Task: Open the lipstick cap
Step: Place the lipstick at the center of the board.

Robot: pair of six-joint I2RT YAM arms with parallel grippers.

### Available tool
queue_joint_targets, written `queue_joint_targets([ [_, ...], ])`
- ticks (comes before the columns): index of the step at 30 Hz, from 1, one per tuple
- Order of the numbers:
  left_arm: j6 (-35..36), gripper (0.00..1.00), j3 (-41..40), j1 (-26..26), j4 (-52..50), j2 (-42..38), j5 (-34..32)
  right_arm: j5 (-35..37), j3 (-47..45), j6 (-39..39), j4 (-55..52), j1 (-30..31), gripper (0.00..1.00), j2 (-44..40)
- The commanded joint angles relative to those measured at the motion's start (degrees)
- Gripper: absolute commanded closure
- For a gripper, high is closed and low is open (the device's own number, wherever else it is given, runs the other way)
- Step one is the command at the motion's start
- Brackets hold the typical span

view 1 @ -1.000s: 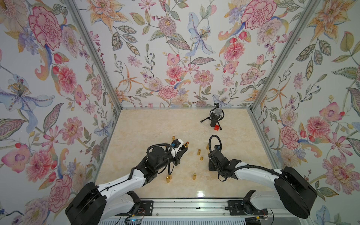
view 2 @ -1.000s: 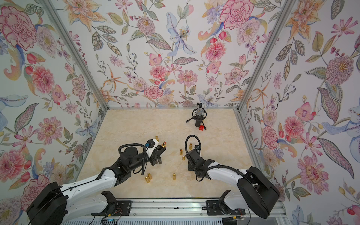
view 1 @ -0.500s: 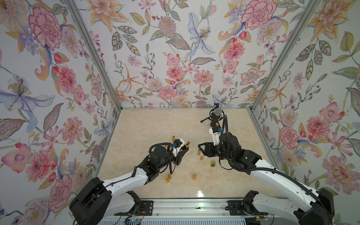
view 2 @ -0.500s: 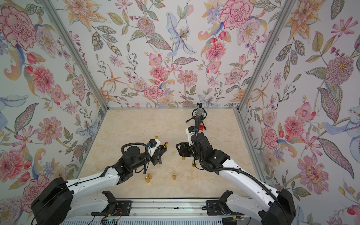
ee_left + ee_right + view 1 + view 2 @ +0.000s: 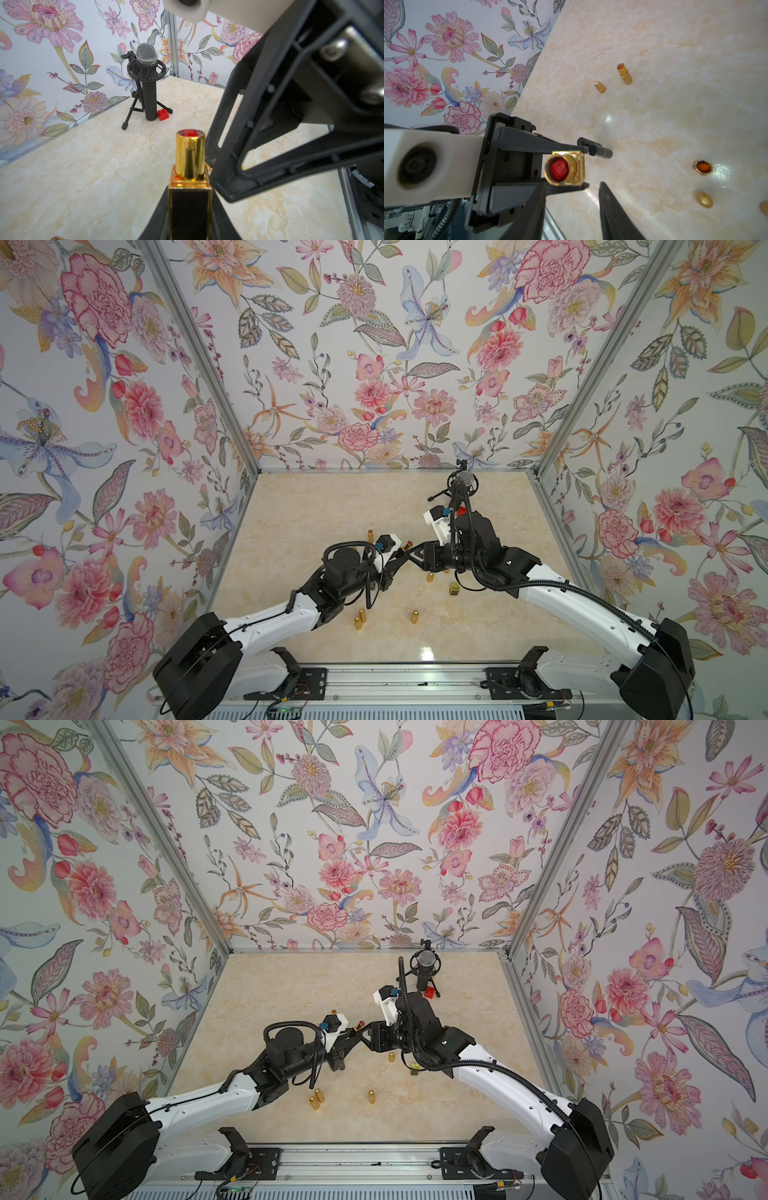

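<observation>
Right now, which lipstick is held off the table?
The square black-and-gold lipstick, uncapped with red showing, clamped in the left pincer; the small round gold ones all rest on the table.

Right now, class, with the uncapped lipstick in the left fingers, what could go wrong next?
The right fingers stand close beside the bare red tip of the lipstick; a slip could smear or snap it. The left fingers hold it by its square body alone, so a sideways push might tilt it loose.
</observation>
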Motion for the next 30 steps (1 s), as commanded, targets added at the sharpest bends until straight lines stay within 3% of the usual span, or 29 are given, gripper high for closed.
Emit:
queue_joint_targets([
  [1,1.3,0.91,1.8,-0.6,-1.9,-0.1,1.1,-1.8,2.2,-0.9,2.7,0.4,0.59,1.0],
  [25,2.1,0.91,1.4,-0.7,-3.4,-0.9,2.0,-0.8,0.8,-1.6,4.2,-0.2,0.78,1.9],
  [27,2.1,0.87,1.3,-0.6,-3.4,-1.0,1.6,-0.7,0.6,-1.4,4.2,-0.2,0.78,1.6],
  [30,2.1,0.68,1.3,-0.6,-3.6,-1.3,0.9,0.5,-0.1,-1.3,4.0,-0.2,0.78,0.6],
])
